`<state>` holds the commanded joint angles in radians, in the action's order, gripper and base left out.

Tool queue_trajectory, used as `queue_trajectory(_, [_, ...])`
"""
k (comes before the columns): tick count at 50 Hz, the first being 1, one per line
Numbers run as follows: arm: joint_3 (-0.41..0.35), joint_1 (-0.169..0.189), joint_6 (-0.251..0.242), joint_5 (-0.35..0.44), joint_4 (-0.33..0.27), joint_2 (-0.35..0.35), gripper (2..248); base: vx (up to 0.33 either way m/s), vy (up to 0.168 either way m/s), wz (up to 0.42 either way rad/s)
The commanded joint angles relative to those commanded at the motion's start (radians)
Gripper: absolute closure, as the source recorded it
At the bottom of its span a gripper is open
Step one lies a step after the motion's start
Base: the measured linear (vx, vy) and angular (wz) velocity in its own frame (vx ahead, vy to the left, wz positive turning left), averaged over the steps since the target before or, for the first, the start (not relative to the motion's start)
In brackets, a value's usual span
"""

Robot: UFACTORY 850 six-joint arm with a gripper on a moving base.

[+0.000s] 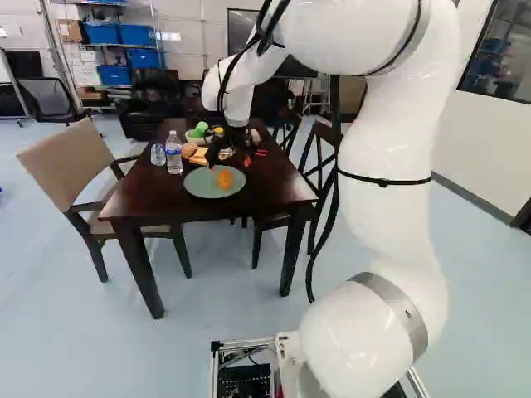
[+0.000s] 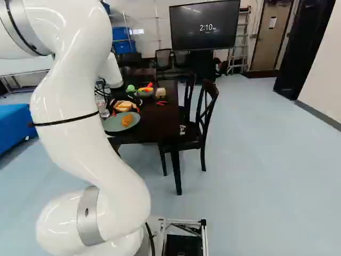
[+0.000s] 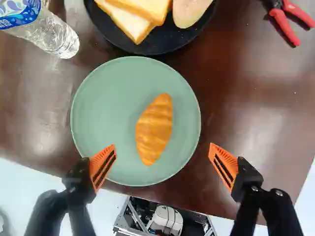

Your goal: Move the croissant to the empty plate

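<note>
While our gripper (image 1: 231, 159) stood with fingers spread wide, we saw croissant (image 3: 154, 129) on green plate (image 3: 96, 103), ahead of gap between fingertips. Just beyond, we saw black plate (image 3: 162, 44) with bread slices (image 3: 140, 14); bottle (image 3: 56, 37) stood near both, pliers (image 3: 283, 22) on table (image 3: 251, 103).

Lab or workshop, I'd say, standing here: metal shelf (image 1: 116, 46) with blue bins (image 1: 103, 34), ladder (image 2: 241, 52), big screen (image 2: 204, 25), office chair (image 1: 47, 99), white robot arm (image 1: 386, 157), plain pale floor (image 2: 256, 160). Dark wooden surface (image 1: 278, 195) looks more like home dining.
</note>
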<state>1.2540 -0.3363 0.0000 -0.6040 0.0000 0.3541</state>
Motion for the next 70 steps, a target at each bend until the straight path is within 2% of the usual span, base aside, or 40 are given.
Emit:
queue_trajectory(44, [-0.145,0.134,0.000,0.000,0.000,-0.231,3,0.000,0.000,0.000])
queue_trajectory(70, [-0.185,0.226,0.000,0.000,0.000,-0.268,3,0.000,0.000,0.000])
